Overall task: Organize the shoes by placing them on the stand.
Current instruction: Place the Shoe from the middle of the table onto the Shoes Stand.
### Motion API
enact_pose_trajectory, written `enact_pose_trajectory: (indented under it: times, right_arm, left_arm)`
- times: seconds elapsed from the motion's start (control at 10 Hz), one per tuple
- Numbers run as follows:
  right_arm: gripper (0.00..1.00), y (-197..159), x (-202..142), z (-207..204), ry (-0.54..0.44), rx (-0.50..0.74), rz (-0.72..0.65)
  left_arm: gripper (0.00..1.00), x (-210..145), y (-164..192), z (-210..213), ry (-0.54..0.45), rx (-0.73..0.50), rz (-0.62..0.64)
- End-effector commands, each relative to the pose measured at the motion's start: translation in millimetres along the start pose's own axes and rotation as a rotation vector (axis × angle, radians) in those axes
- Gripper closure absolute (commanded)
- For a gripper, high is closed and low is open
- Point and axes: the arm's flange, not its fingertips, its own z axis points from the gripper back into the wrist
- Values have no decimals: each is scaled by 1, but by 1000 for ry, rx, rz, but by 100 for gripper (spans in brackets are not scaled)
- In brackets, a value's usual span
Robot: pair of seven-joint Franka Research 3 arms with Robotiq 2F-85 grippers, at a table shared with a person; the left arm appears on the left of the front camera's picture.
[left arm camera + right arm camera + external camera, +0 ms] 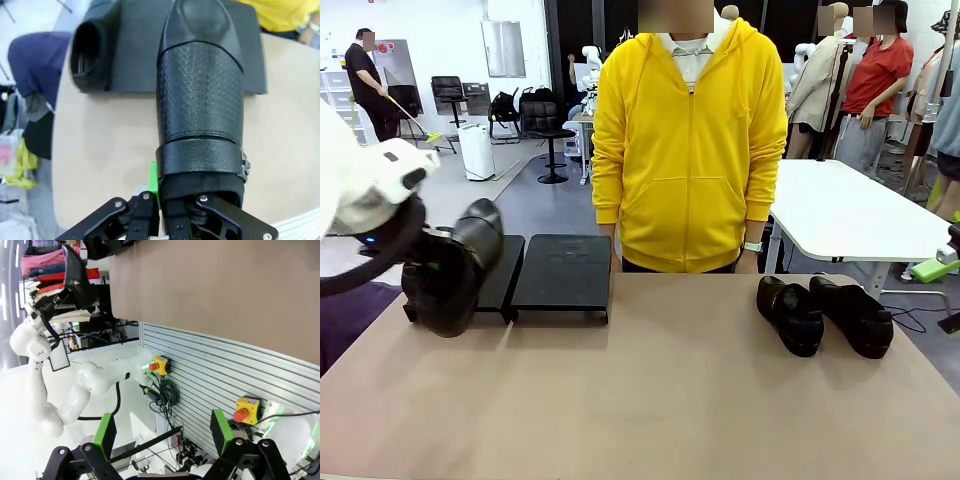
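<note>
My left gripper (161,192) is shut on the heel rim of a glossy black shoe (200,100), which hangs toe-forward over the stand (135,55). In the front view this held shoe (455,268) is at the left, just before the black stand (560,272). A second shoe (92,50) lies on the stand's left panel. Two more shoes (790,315) (855,315) rest side by side on the table's right. Well above table height at the right, my right gripper (162,435) is open, with nothing between its green pads.
A person in a yellow hoodie (690,140) stands at the far edge behind the tan table (650,400). A white table (850,210) stands behind at the right. In the right wrist view a slatted panel with emergency-stop buttons (160,365) runs beneath the tabletop.
</note>
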Motion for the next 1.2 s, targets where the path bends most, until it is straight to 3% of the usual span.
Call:
enact_pose_trajectory:
  times: [0.0, 0.5, 0.6, 0.8, 1.1]
  right_arm:
    - [0, 5, 2, 2, -5, 28, 2]
    - [0, 5, 2, 2, -5, 28, 2]
    - [0, 5, 2, 2, -5, 28, 2]
    - [0, 5, 2, 2, -5, 28, 2]
    - [0, 5, 2, 2, -5, 28, 2]
  left_arm:
    - [100, -7, -22, -3, -2, -20, -45]
    - [100, -9, -24, -5, 18, -5, -56]
    - [100, 15, -11, -15, 61, -18, 21]
    - [100, 68, 8, -34, 14, -76, 58]
    - [100, 112, 30, -89, 33, -149, 12]
